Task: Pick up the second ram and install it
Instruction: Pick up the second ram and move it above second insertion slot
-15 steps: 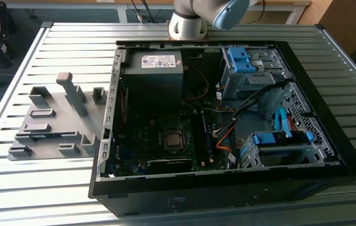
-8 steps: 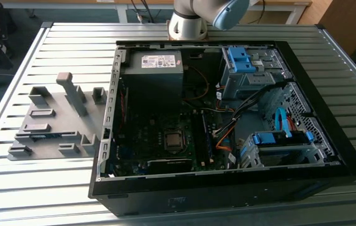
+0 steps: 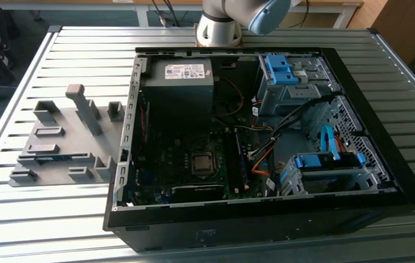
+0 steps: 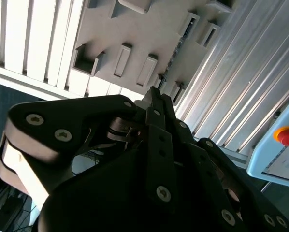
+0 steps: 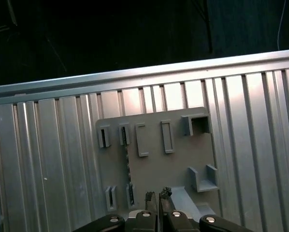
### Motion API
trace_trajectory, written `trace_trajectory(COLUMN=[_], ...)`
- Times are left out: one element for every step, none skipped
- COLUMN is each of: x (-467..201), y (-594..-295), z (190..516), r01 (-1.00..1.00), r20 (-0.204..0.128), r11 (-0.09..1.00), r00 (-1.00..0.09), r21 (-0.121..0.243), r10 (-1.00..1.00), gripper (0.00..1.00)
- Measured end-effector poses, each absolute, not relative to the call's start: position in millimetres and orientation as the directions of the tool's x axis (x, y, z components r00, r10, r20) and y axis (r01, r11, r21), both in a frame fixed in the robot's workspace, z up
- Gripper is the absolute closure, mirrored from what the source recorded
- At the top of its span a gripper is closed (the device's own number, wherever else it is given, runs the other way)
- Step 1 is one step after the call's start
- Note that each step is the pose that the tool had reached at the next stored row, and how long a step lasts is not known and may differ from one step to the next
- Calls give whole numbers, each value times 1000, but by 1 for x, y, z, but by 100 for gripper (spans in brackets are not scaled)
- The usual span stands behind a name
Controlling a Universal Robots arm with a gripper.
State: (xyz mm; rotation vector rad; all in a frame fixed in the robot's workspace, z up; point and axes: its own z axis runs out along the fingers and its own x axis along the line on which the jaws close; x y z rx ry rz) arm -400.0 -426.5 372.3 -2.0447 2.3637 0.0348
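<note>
My black two-fingered gripper (image 5: 157, 195) hangs over the flat grey plastic holder plate (image 5: 183, 164), fingers drawn together and gripping nothing. The second ram, a thin dark green circuit-board stick (image 5: 127, 164), stands on edge between that plate's slotted blocks, apart from my fingertips

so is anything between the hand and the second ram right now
Nothing visible. In the first wrist view the hand hangs over the grey holder plate; the second ram stands on edge in its slots nearby, only bare plate between them.
</note>
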Motion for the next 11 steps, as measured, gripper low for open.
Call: trace_trajectory(x=[-400,-400,-400,-400,-400,-400,-400,-400,-400,-400,-400], y=[-427,-427,-427,-428,-428,-428,-428,-428,-428,-428,-428], z=[371,370,369,368,367,366,365,364,362,360,359], r01=[-990,-990,-990,-990,-990,-990,-990,-990,-990,-990,-990], r20=[-27,-27,-27,-27,-27,-27,-27,-27,-27,-27,-27], r11=[144,144,144,144,144,144,144,144,144,144,144], r00=[-144,-144,-144,-144,-144,-144,-144,-144,-144,-144,-144], r21=[6,6,6,6,6,6,6,6,6,6,6], r10=[-989,-989,-989,-989,-989,-989,-989,-989,-989,-989,-989], gripper=[83,83,83,81,81,75,75,75,75,75,75])
